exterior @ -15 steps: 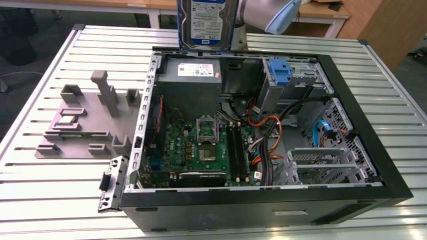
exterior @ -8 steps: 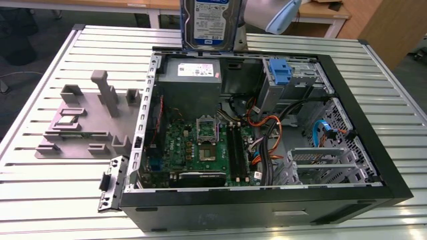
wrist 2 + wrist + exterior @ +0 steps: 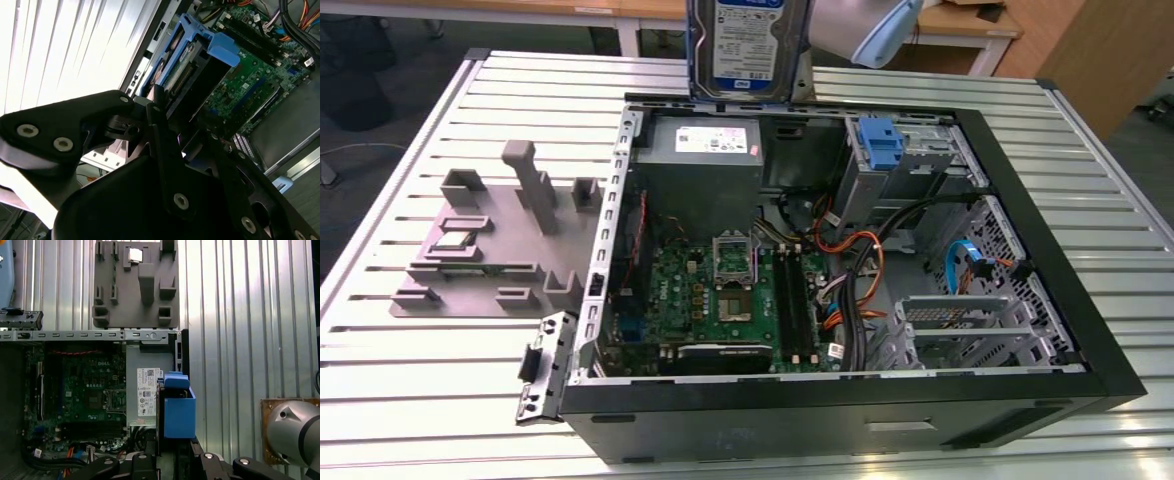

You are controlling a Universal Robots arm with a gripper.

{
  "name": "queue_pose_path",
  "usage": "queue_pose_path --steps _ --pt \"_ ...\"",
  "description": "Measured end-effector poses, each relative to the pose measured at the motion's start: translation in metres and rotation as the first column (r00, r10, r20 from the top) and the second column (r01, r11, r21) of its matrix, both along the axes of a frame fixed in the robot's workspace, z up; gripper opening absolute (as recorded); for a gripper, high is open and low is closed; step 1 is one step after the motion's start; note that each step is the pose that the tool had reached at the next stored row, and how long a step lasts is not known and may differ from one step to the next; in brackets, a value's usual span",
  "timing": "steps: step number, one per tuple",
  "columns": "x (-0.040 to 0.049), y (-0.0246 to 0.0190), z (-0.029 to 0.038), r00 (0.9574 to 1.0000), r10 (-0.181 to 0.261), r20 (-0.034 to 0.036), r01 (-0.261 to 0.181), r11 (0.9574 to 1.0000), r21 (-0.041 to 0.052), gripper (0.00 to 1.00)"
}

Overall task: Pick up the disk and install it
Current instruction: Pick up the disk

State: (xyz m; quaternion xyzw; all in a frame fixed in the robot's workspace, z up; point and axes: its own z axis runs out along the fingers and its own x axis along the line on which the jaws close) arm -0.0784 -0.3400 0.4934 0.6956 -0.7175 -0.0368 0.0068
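Robotics lab or test workshop, not home. Slatted aluminium table (image 3: 427, 400) serves as workbench. 1 PC case (image 3: 1107, 380) on it, side open, motherboard (image 3: 720, 300) and cables (image 3: 861, 280) bare. Grey slotted jig (image 3: 467, 250) just beside case. Robot arm (image 3: 867, 30) carries disk (image 3: 744, 45) above case. Wooden desks (image 3: 961, 25) behind table, grey floor (image 3: 374, 150).
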Motion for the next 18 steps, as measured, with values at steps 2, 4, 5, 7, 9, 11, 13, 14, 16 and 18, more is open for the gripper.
queue_pose_path --steps 2,4,5,7,9,11,13,14,16,18 --pt "0.0012 0.0000 0.0000 1.0000 0.000 0.0000 0.000 1.0000 0.0000 0.35" --pt "0.0024 0.0000 -0.0001 1.0000 0.000 0.0000 0.000 1.0000 0.0001 0.35" --pt "0.0030 0.0000 -0.0001 1.0000 0.000 0.0000 0.000 1.0000 0.0000 0.35" --pt "0.0042 0.0000 -0.0001 1.0000 0.000 0.0000 0.000 1.0000 0.0000 0.35" --pt "0.0055 0.0000 -0.0001 1.0000 0.000 0.0000 0.000 1.0000 0.0000 0.35" --pt "0.0071 0.0000 -0.0002 1.0000 0.000 0.0000 0.000 1.0000 0.0000 0.35" --pt "0.0092 0.0000 -0.0002 1.0000 0.000 0.0000 0.000 1.0000 0.0000 0.35" --pt "0.0105 0.0000 -0.0002 1.0000 0.000 0.0000 0.000 1.0000 0.0001 0.35" --pt "0.0134 0.0000 -0.0003 1.0000 0.000 0.0000 0.000 1.0000 0.0000 0.35" --pt "0.0165 0.0000 -0.0003 1.0000 0.000 0.0001 0.000 1.0000 0.0000 0.35"
